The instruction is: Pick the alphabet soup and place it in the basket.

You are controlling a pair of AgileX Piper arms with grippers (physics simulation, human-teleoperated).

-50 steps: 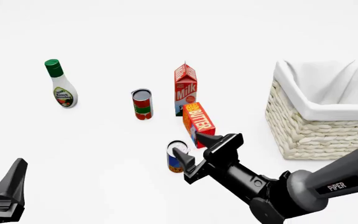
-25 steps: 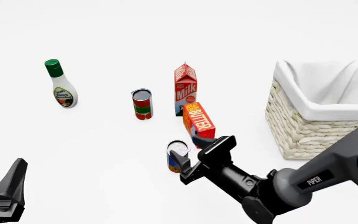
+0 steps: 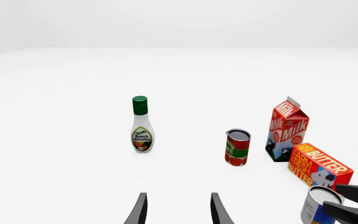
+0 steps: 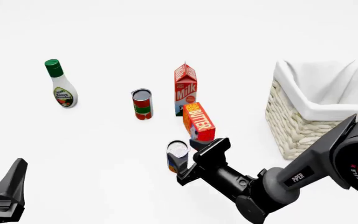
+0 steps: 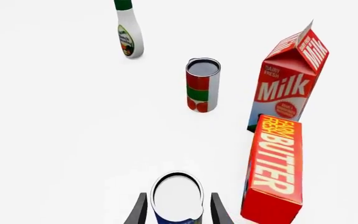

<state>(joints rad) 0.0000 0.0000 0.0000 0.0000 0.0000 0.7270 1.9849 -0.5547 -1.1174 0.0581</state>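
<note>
The alphabet soup point(image 4: 176, 156) stands upright on the desk point(image 4: 104, 149), between the spread fingers of the right claw point(image 4: 190, 159), not yet clenched. The butter box point(image 4: 199, 122) stands just beside, at 1 o'clock. The basket point(image 4: 319, 112) is at 2 o'clock. The left claw point(image 3: 177, 210) is released.

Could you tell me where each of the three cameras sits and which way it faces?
Front view: fixed above and behind the arms, looking forward and down at the basket; shows the right gripper and left gripper.
Left wrist view: behind the left gripper, facing the ranch bottle.
Right wrist view: behind the right gripper, its fingers either side of the alphabet soup.
All three share the red-and-green can, milk carton and butter box.
</note>
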